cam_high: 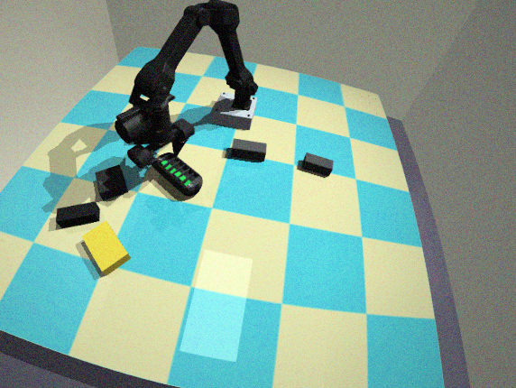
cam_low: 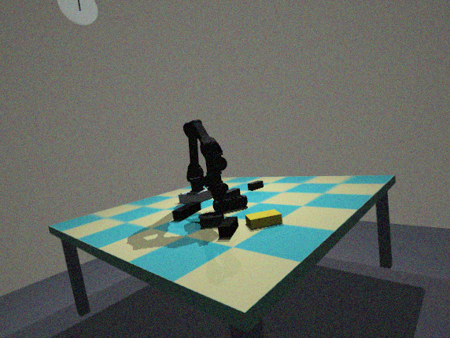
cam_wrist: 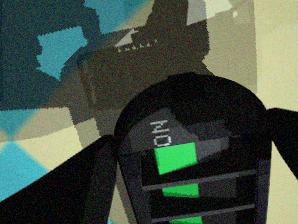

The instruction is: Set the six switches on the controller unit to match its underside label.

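Bent at a high elbow in the arm (cam_high: 180, 41) (cam_low: 212, 151), reaching down to the end of the dark controller unit (cam_high: 178, 177) (cam_low: 232, 203) (cam_wrist: 187, 90) on the checkered bench (cam_high: 253, 189) (cam_low: 244, 283).
Spread fairly wide at the gripper (cam_high: 163, 156) (cam_low: 224, 198) (cam_wrist: 190, 131), with fingers along both sides of the unit; cannot tell whether clamped. Lettered "ON" in pale print, turned sideways in the wrist view, beside a green switch end (cam_wrist: 176, 157).
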`<state>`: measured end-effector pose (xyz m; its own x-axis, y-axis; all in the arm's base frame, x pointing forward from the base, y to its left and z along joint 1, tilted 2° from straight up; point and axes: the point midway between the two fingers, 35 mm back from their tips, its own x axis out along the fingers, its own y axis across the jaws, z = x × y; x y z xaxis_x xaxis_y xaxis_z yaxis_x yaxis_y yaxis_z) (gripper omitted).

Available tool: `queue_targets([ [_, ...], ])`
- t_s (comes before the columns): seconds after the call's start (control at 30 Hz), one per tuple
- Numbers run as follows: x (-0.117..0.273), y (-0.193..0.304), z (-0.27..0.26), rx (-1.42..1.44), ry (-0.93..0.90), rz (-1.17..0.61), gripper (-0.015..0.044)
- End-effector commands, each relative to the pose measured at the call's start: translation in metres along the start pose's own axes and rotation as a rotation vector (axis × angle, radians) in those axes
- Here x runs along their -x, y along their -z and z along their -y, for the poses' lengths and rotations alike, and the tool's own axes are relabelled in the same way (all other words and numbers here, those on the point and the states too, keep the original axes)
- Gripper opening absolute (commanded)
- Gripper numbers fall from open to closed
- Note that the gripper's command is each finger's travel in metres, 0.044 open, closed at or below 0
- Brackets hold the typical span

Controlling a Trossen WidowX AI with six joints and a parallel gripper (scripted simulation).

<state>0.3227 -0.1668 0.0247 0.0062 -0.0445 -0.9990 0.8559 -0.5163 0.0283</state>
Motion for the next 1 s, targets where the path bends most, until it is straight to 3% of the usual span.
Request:
queue_targets([
  [0.0, -0.001, 0.000, 0.000, 0.003, 0.000, -0.002, 0.0302],
  [0.3, -0.001, 0.000, 0.000, 0.003, 0.000, -0.002, 0.0242],
  [0.6, -0.001, -0.003, 0.004, 0.003, 0.001, -0.001, 0.0005],
  [0.97, -0.001, -0.010, 0.012, 0.003, 0.001, -0.001, 0.0000],
])
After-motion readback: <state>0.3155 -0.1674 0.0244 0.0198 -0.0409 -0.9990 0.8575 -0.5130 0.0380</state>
